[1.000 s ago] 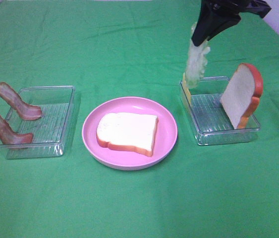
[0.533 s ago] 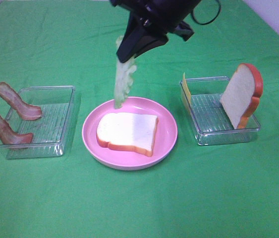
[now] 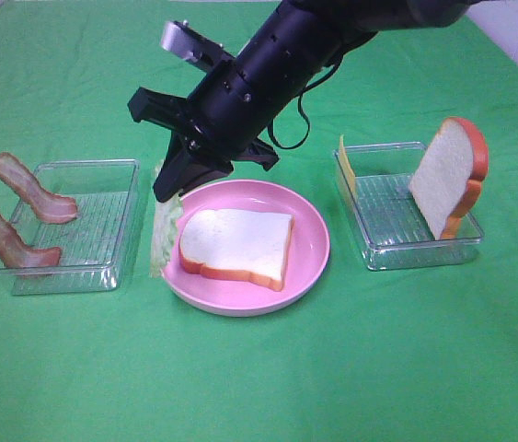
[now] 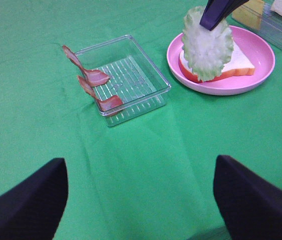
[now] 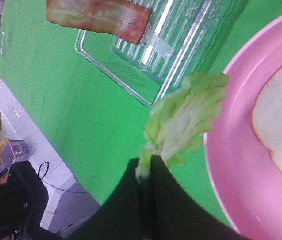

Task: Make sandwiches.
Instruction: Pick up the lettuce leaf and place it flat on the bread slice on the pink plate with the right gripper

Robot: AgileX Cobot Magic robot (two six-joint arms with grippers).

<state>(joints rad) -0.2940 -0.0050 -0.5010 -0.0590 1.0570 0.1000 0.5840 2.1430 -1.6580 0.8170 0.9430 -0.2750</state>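
Bright green over the cloth-covered table [image 3: 259,387], pink on the round plate [image 3: 314,250], white with orange-brown crust on the toy bread slices [image 3: 237,241]. Pale green on the ruffled lettuce leaf [image 3: 163,236], black on the right tool [image 3: 170,189], streaky reddish-brown on the wavy bacon strips [image 3: 33,197], yellow on the thin cheese slice [image 3: 345,168], ribbed clear plastic for the rectangular trays [image 3: 102,221].

Plate [image 3: 312,241] between left tray [image 3: 102,230] and right tray [image 3: 387,221].
Bread [image 3: 238,244] lies on the plate; bacon strips [image 3: 33,195] lean on the left tray's outer edge; another slice [image 3: 447,175], perhaps cheese [image 3: 347,170], stands in the right tray.
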